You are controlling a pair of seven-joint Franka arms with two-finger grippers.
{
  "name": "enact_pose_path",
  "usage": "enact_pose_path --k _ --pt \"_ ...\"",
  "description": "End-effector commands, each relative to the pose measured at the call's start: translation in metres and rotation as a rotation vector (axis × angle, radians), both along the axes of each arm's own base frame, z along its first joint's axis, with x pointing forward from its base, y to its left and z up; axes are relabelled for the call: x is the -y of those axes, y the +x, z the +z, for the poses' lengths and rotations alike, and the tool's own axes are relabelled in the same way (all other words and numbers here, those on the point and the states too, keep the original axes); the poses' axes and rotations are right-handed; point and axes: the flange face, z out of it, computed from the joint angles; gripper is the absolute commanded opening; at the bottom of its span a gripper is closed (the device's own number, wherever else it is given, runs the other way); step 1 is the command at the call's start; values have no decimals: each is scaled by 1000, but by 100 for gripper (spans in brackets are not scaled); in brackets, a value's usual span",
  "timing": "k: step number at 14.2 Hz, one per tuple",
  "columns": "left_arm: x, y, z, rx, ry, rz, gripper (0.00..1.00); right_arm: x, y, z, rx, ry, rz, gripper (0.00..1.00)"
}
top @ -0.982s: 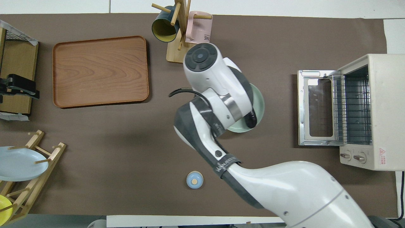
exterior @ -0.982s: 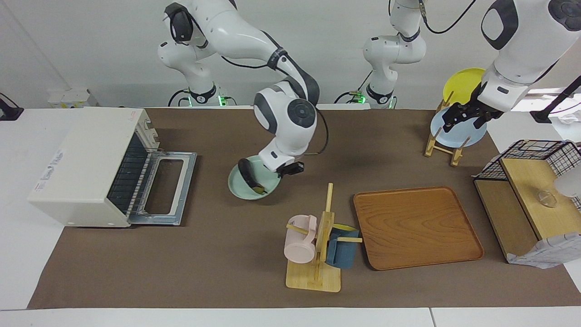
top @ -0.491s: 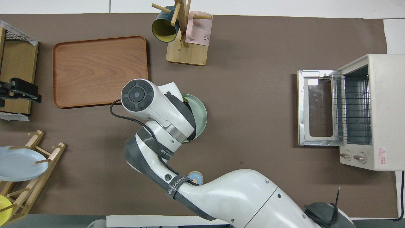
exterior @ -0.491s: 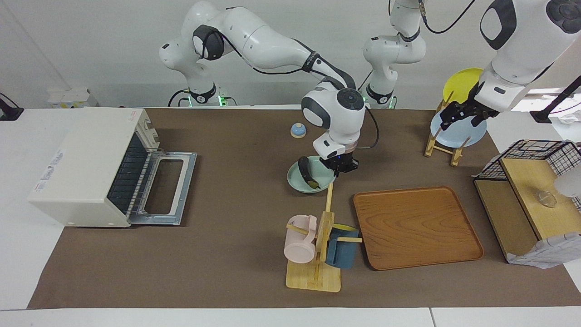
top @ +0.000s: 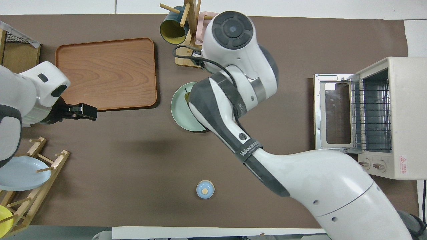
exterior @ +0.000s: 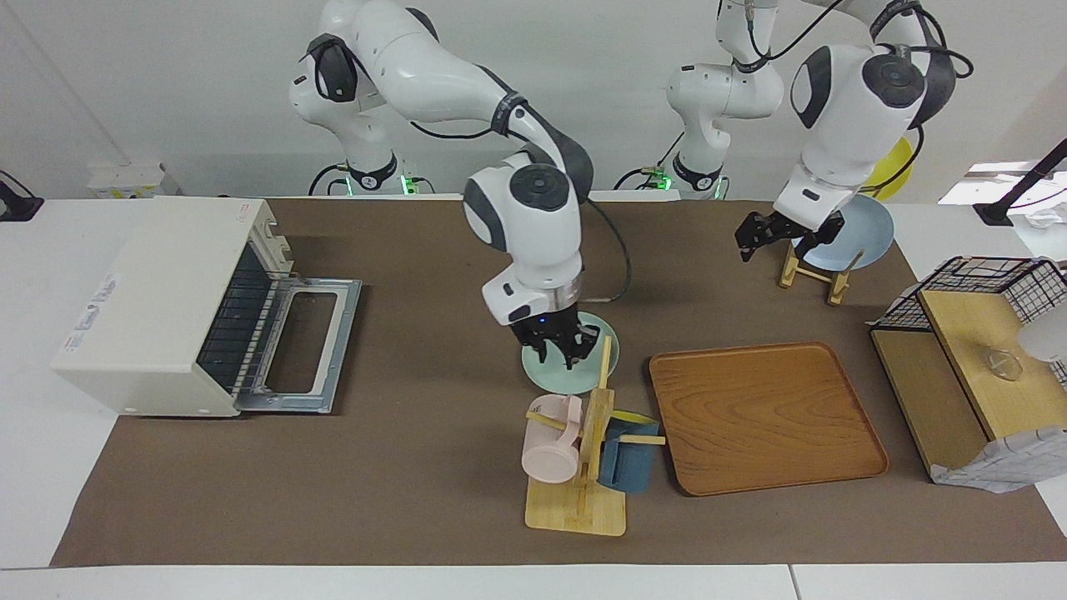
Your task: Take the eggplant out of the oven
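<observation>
The eggplant lies on a pale green plate [exterior: 550, 379] in the middle of the table, next to the mug rack. Only its greenish stem end [top: 187, 96] shows in the overhead view; the right arm hides the rest. My right gripper [exterior: 557, 348] points down high above the table, just past the plate's edge by the mug rack. The cream-white oven [exterior: 158, 308] stands at the right arm's end of the table with its door [exterior: 308, 346] folded down and its wire rack [top: 370, 113] bare. My left gripper [exterior: 753, 237] hangs over the table beside the plate rack.
A wooden mug rack [exterior: 583, 450] with a pink and a blue mug stands close by the plate. A wooden tray [exterior: 763, 417] lies beside it. A plate rack [exterior: 821, 258] and a wire-basket shelf [exterior: 975, 333] stand at the left arm's end. A small blue knob [top: 205, 189] sits near the robots.
The plate with the eggplant has slid from near the oven toward the mug rack. My right gripper went from the plate's rim up toward the mug rack. My left arm swung away from the plate rack.
</observation>
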Motion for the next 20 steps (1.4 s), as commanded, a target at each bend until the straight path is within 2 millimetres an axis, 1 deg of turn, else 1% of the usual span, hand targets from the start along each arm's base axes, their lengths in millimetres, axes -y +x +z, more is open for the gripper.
enact_pose_path --k 1,2,3,4,5,6,7,8,9,10,12,13,14,15,16,17,19,20 --pt "34 -5 -15 45 -24 -3 100 19 -2 -10 -1 -38 86 65" --pt "69 -8 -24 67 -32 15 100 50 6 -17 -29 -92 140 52" --pt "100 -9 -37 86 -40 55 100 79 9 -28 -65 -118 191 34" --pt "135 -13 -50 109 -57 83 100 102 6 -40 -95 -136 227 22" --pt "166 -19 -64 127 -73 137 100 132 3 -54 -136 -153 253 14" --pt "190 -23 -80 136 -85 197 100 169 0 -66 -176 -167 289 9" --pt "217 -27 -96 151 -106 248 100 206 -8 -84 -220 -182 333 5" --pt "230 -27 -111 151 -111 283 100 229 -16 -98 -234 -182 333 3" --pt "242 -26 -117 147 -116 334 100 235 -24 -107 -246 -189 339 0" --pt "254 -23 -124 125 -124 447 100 243 -30 -112 -266 -226 368 0" --pt "261 -19 -133 101 -124 613 100 274 -39 -121 -324 -299 397 0" --pt "269 -18 -139 90 -129 708 100 281 -43 -126 -335 -297 388 0" --pt "279 -8 -150 89 -126 759 100 282 -50 -133 -346 -298 387 0" --pt "286 -1 -162 86 -122 768 100 285 -50 -134 -342 -296 390 0" --pt "294 2 -163 89 -129 764 100 293 -49 -134 -345 -299 384 0" --pt "296 3 -167 86 -124 762 100 295 -50 -134 -349 -300 383 0" --pt "307 -15 -181 65 -93 757 100 300 -49 -132 -357 -307 416 0" --pt "305 -21 -190 53 -74 772 100 304 -45 -127 -358 -335 458 0"
